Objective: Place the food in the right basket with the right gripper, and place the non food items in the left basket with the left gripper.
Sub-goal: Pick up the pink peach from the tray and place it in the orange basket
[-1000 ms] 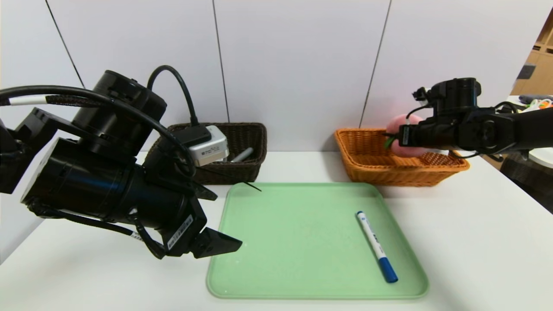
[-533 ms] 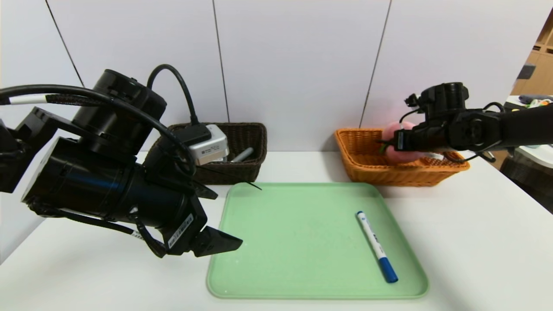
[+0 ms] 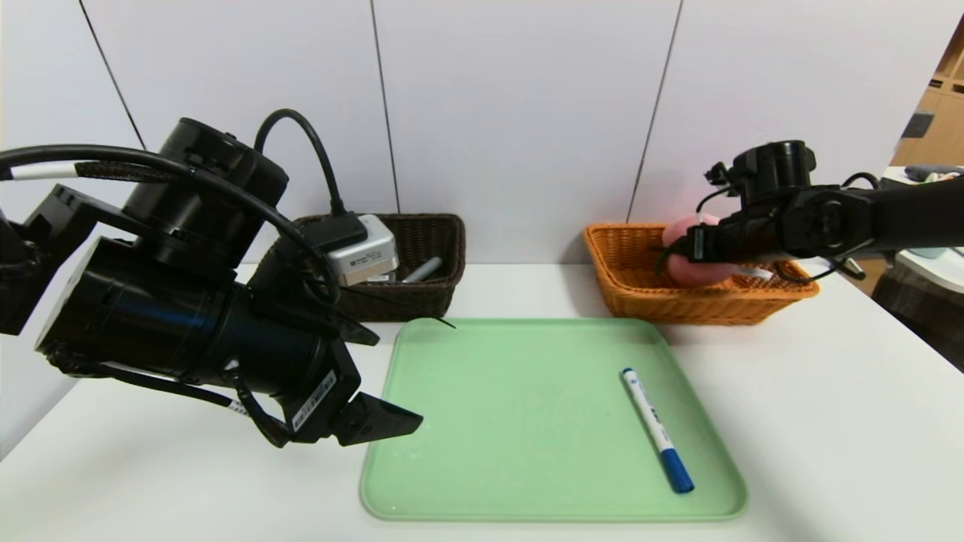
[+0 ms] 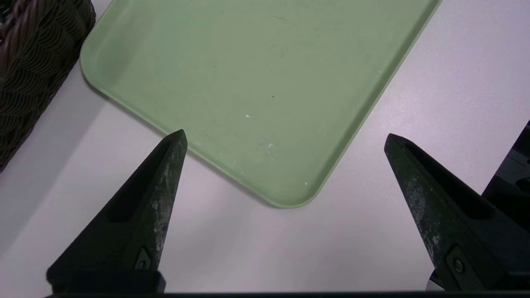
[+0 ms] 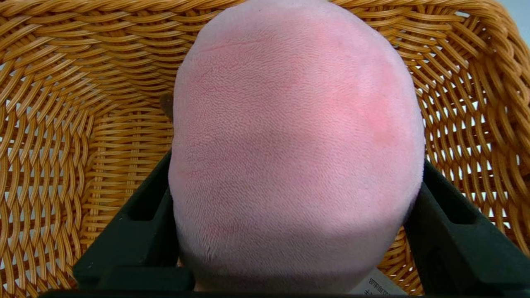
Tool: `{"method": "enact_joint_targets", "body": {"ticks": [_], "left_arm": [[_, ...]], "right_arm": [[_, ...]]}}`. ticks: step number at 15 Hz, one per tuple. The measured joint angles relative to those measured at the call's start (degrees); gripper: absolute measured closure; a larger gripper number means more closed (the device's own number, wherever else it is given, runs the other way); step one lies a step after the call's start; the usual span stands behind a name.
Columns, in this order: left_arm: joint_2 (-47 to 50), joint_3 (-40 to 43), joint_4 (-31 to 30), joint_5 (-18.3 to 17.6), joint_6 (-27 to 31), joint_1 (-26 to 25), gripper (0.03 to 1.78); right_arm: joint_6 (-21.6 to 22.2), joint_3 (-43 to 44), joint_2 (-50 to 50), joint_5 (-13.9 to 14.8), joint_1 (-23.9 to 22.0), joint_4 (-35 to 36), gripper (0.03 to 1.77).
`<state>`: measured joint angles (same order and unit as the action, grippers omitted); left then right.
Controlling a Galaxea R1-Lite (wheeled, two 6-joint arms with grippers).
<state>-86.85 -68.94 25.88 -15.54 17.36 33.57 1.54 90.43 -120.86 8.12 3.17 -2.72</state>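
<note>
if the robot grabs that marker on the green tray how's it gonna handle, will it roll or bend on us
The marker looks like a rigid plastic tube, so it probably won't bend. Its slim, round-looking barrel may roll if nudged sideways. The smooth surface could be a bit slippery, though the tray's raised rim might stop it.

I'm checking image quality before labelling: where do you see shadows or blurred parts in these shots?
Head view: soft shadow on the table beside the orange basket. Left wrist view: faint shadow beside the dark basket. Right wrist view: peach darker toward the hand, basket rim softly blurred at one side.
</note>
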Motion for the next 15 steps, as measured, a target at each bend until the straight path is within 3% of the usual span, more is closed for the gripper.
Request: {"method": "enact_joint_targets", "body": {"ticks": [15], "left_arm": [[0.5, 0.0, 0.0, 0.0, 0.1, 0.0, 0.12]], "right_arm": [[0.1, 0.3, 1.1, -0.1, 0.0, -0.3, 0.12]]}}
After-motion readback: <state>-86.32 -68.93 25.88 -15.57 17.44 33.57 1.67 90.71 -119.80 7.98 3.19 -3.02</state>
